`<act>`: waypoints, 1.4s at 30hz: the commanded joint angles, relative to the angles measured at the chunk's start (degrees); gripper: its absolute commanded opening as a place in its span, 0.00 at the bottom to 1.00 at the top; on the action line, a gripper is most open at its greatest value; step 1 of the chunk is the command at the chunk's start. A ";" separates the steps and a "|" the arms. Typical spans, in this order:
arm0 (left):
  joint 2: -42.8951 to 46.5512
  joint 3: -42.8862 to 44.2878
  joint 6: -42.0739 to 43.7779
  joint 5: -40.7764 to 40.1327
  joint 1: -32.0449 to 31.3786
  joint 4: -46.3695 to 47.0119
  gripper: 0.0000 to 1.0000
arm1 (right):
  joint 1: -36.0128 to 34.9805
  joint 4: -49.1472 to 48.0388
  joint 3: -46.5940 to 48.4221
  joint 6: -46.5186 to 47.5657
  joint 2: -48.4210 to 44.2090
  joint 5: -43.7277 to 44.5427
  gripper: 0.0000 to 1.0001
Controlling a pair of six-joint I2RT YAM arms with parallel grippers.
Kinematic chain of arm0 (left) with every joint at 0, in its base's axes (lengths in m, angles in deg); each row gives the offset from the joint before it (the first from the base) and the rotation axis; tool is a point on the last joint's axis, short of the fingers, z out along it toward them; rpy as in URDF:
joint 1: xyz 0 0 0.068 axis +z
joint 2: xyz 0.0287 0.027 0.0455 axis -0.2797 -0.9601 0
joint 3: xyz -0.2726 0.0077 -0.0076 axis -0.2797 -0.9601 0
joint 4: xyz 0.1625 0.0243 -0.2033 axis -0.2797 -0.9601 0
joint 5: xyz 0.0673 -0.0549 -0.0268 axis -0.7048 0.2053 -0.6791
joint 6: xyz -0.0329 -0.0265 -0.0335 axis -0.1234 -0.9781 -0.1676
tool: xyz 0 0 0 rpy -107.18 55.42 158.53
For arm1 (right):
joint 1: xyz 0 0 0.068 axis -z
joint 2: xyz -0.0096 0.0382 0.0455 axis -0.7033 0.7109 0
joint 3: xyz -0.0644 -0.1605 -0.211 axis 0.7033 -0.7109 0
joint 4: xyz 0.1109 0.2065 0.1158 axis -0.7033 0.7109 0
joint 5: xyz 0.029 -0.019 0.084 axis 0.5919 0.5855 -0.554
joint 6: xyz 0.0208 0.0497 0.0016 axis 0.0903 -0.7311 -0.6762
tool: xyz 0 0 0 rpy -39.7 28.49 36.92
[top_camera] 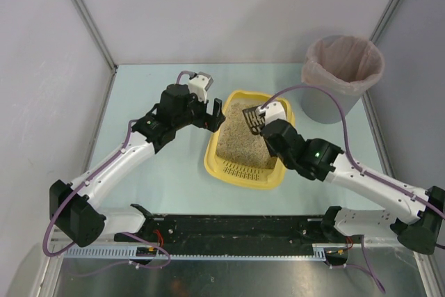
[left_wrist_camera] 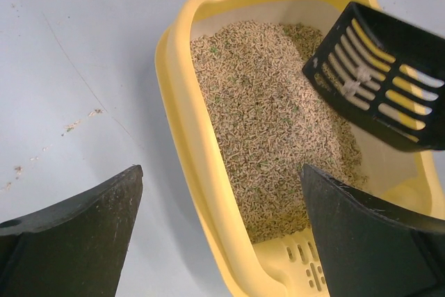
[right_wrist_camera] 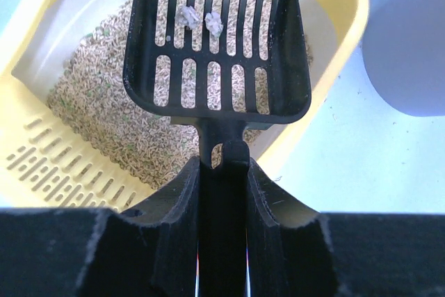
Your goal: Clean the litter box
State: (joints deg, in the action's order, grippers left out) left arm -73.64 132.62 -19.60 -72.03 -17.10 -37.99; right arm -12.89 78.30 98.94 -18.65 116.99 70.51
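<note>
The litter box sits in the middle of the pale counter, its slotted end towards the arm bases; beige litter covers its floor, heaped more to one side, with bare plastic along the far wall in the left wrist view; the grey bin with its pinkish liner stands off at the far right corner, just beyond the box.

The right hand is over the far right part of the box, its fingers pressed onto the handle of the black scoop; from the right wrist the hand pinches that handle squarely, and the scoop rides above the litter with two small pale clumps lying on its slots.

The left hand hangs by the box's left rim, fingers spread wide and holding nothing; in its own view the hand straddles the yellow rim, one finger over the counter and the other over the slotted end; whether either touches the plastic I cannot tell; the scoop shows at upper right, clear of the litter; a few crumbs dot the counter beside the box.
</note>
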 commanded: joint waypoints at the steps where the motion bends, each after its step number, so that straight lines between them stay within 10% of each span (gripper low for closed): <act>1: 2.11 0.68 0.88 -0.20 -0.06 1.21 0.99 | 2.47 9.57 7.78 -3.12 0.77 -3.10 0.00; 28: 1.15 0.15 0.00 0.23 -0.05 1.39 0.99 | 36.20 9.59 43.29 1.90 12.72 -28.14 0.00; 42: -0.08 0.15 -0.79 1.73 0.03 1.48 1.00 | 62.67 -16.92 28.90 -20.77 10.09 -60.31 0.00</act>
State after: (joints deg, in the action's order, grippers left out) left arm -73.42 132.62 -20.04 -71.85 -17.10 -37.99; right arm 43.96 76.26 133.80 -27.66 130.24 22.10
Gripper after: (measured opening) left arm 0.994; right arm 0.300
